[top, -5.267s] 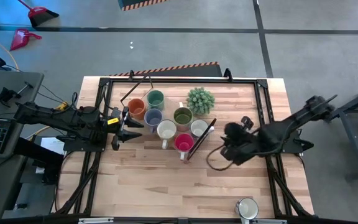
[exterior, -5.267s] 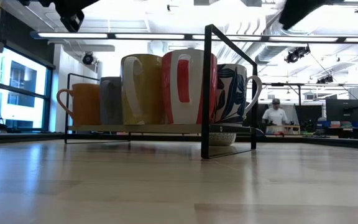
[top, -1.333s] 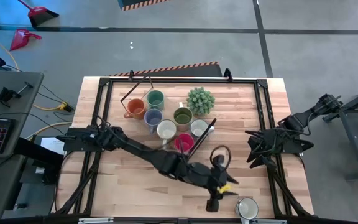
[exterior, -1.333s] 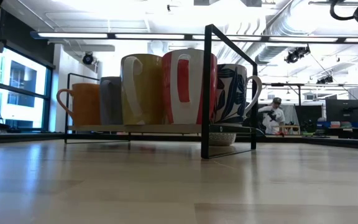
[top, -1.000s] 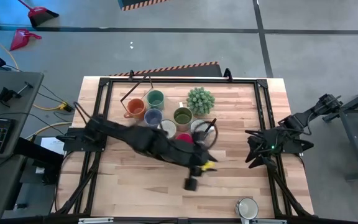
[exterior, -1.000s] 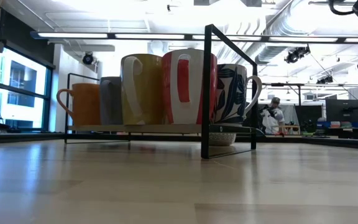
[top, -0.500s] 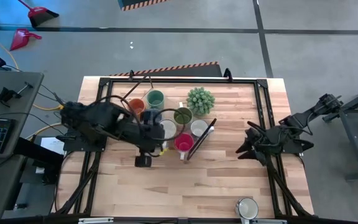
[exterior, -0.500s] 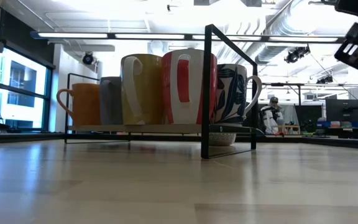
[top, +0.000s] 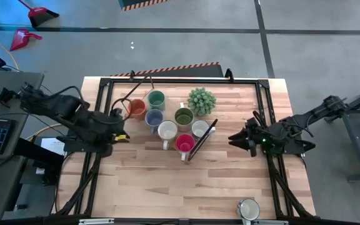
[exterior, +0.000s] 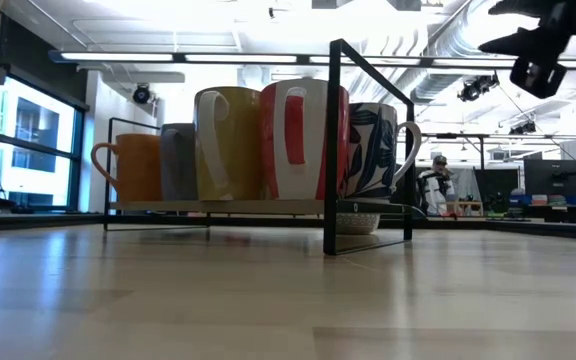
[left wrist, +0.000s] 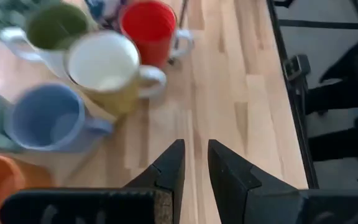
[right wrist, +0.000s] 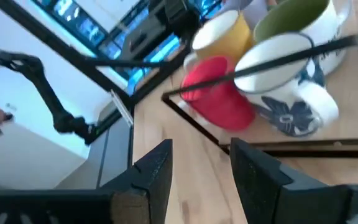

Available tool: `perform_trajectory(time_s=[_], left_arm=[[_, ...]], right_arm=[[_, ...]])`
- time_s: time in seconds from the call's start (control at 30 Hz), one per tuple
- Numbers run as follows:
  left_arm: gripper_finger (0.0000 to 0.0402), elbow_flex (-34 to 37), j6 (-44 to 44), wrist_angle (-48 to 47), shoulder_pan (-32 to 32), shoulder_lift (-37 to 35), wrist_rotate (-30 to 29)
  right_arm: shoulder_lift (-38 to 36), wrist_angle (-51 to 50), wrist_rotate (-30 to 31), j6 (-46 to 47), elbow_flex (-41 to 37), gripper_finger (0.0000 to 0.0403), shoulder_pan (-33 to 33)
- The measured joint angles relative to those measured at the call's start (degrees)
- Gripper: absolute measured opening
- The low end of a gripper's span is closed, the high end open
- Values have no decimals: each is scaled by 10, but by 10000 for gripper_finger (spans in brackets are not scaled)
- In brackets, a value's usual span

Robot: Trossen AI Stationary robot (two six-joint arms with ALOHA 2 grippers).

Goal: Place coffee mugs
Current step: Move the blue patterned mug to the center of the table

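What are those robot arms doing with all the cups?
Right now neither arm is holding anything. The left gripper hangs at the left side of the table, beside the orange mug, fingers a little apart with nothing between them. The right gripper is open on the right side, pointing toward the cluster of mugs inside the black wire frame. One white mug sits alone at the table's near edge, not yet with the others.
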State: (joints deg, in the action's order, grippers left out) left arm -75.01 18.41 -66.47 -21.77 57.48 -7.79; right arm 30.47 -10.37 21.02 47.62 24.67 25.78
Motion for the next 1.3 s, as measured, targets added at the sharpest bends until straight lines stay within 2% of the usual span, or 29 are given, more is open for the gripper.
perform_trajectory(time_s=[0.27,0.37,0.47,0.6,0.77,0.9,0.97,1.1,1.2,1.3], left_arm=[[57,244,-22,125,0,-159,17],[57,326,-45,208,5,-211,32],[56,400,-46,295,9,-243,51],[46,472,-71,405,8,-252,62],[30,519,-87,542,9,-248,71],[22,525,-86,633,9,-249,74],[21,525,-93,652,9,-248,64],[21,525,-132,662,9,-248,34],[21,525,-125,672,9,-248,5],[21,525,-112,688,9,-248,-16]], right_arm=[[14,13,19,2,0,145,-32],[15,19,20,0,0,145,-41],[15,19,11,0,0,145,-44],[15,19,-1,-1,0,145,-45],[15,17,1,-1,0,145,-45],[15,16,1,-13,0,145,-45],[15,14,4,-31,0,145,-45],[14,15,1,-125,0,145,-45],[13,15,-4,-143,0,145,-45],[8,16,-44,-147,0,145,-45]])
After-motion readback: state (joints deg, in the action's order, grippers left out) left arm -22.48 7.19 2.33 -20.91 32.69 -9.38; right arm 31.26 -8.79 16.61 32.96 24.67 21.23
